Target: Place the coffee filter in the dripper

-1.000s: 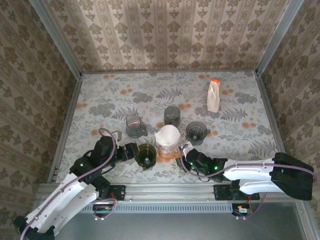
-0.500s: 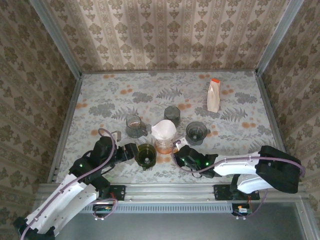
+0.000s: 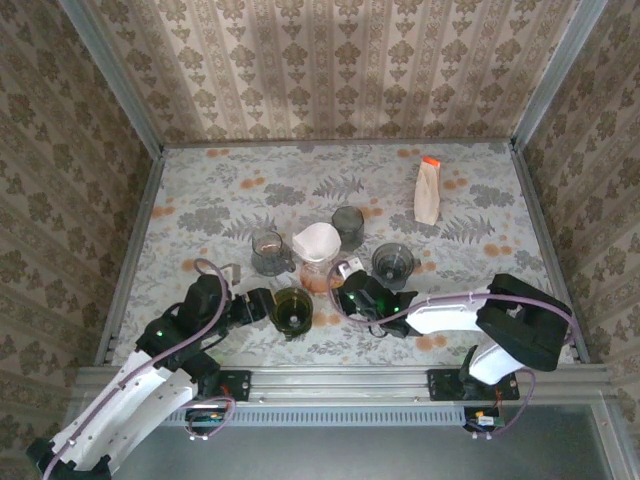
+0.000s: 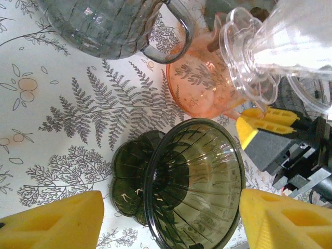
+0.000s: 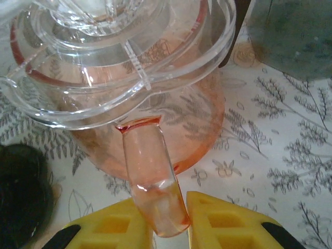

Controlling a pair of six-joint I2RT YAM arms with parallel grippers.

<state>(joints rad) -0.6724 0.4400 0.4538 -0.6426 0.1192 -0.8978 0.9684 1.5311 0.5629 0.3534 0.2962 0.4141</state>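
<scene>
Grip on the handle (image 5: 153, 176) of the pink cup (image 5: 199, 129) is tight in the right gripper (image 5: 168, 218); the left gripper (image 4: 171, 218) stands open around the green dripper (image 4: 192, 181). Next, I judge, the white filter (image 3: 316, 241) needs careful seating.

Soft even light, faint shadows, white glare on the clear dripper (image 4: 282, 44), blurred close-ups.

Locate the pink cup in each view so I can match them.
Top: pink cup mid-table, under the white filter.
Left wrist: upper right of centre, above the green dripper.
Right wrist: centre, handle between the yellow fingers.
Shared landmark: right gripper on its handle; one yellow finger shows in the left wrist view too.
</scene>
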